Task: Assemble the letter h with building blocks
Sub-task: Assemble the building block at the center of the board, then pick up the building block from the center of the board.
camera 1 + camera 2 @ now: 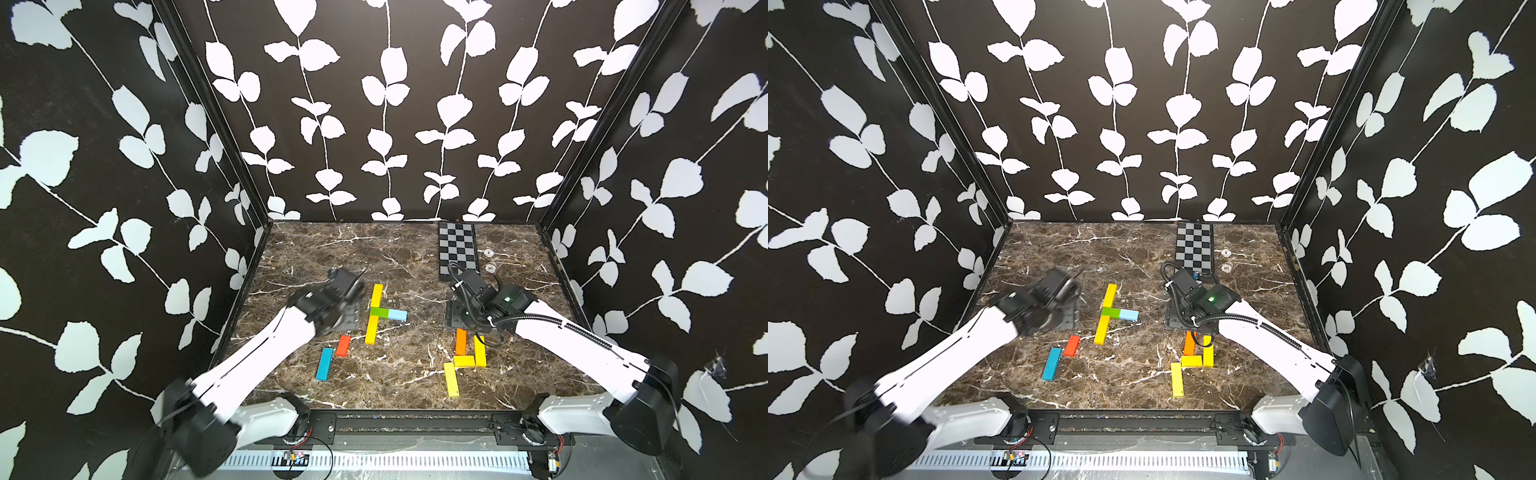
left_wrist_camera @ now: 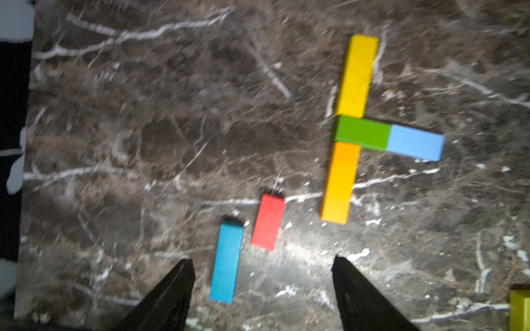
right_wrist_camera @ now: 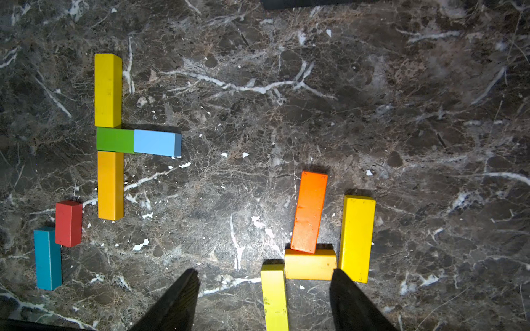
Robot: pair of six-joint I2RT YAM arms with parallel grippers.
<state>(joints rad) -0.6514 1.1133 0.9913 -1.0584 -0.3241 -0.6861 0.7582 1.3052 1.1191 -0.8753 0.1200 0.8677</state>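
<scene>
No text, brand or number can be read. Just beside the checkered board (image 1: 457, 249) sit two small round tags (image 1: 489, 252) bearing dark marks, too small to make out.

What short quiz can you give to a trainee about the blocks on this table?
1. True or false: the green block touches the light blue block.
2. Which block touches the short yellow block with its end? A red, B orange, C blue.
3. How many blocks make up the figure around the green block?
Key: 1 true; 2 B, the orange block; 3 four.
</scene>
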